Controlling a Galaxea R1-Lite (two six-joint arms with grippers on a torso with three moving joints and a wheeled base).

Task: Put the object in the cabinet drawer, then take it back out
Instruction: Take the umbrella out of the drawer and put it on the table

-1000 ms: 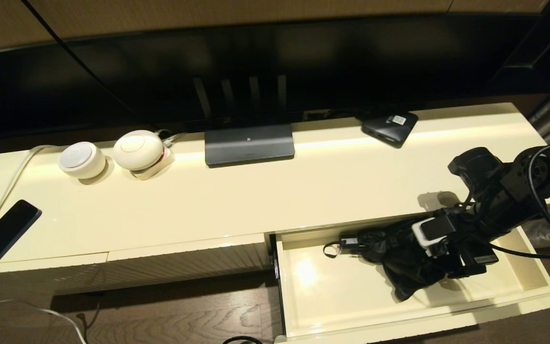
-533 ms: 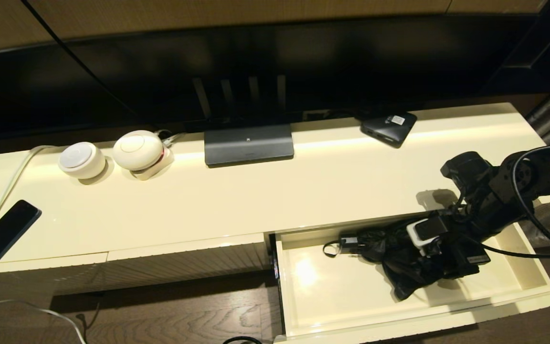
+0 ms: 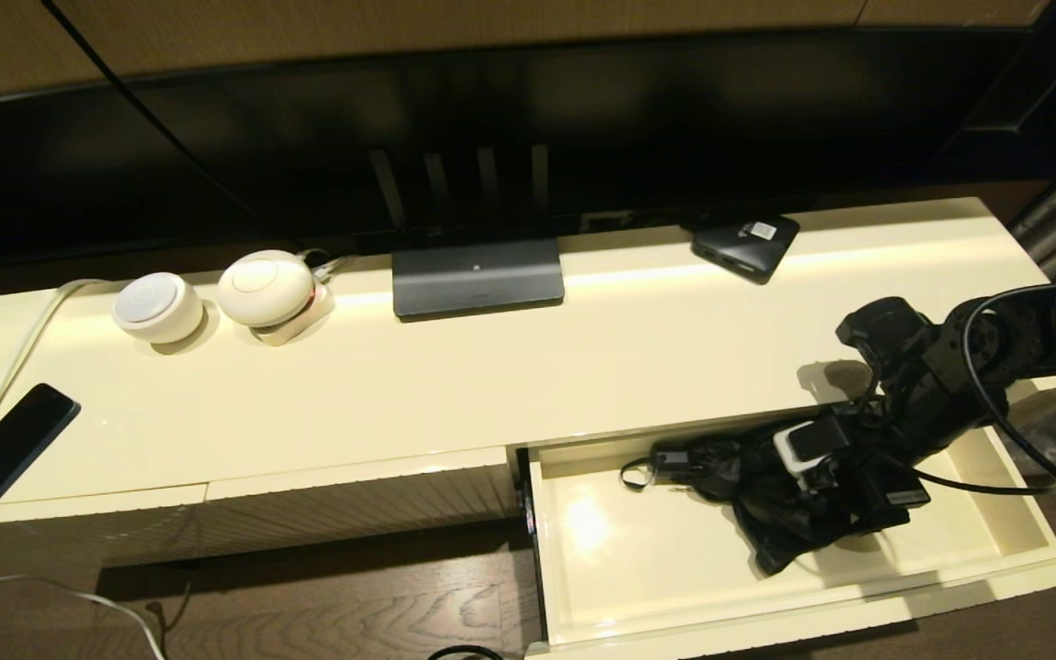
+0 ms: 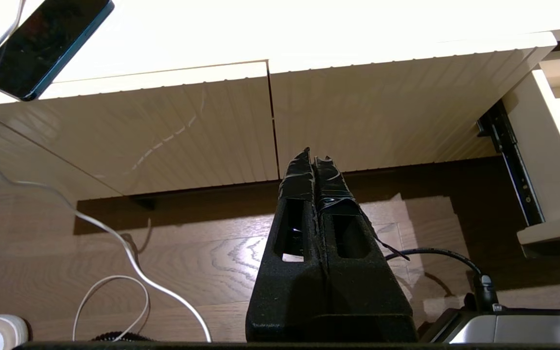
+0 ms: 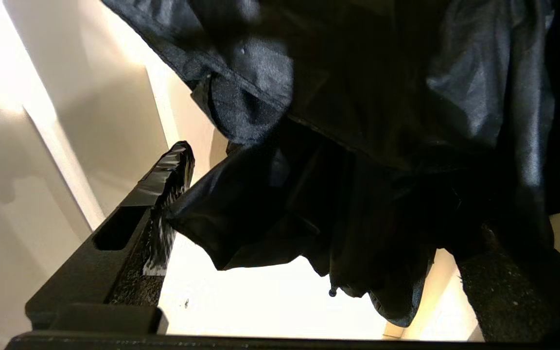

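Umbrella (image 3: 766, 500) in open drawer (image 3: 675, 614) — right gripper (image 3: 844, 500) jaws wide astride it, no legible writing

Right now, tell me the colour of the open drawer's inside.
Glossy cream drawer; clearest in the head view.

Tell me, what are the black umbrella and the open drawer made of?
The umbrella looks like thin shiny cloth, probably nylon: it hangs in soft, glossy folds. The drawer seems to be painted wood or board with a glossy cream coat, since light glares off its floor. I cannot be sure of either.

Drawer (image 3: 1028, 527) left half bare; umbrella (image 3: 766, 495) and right hand (image 3: 844, 500) crowd right half.
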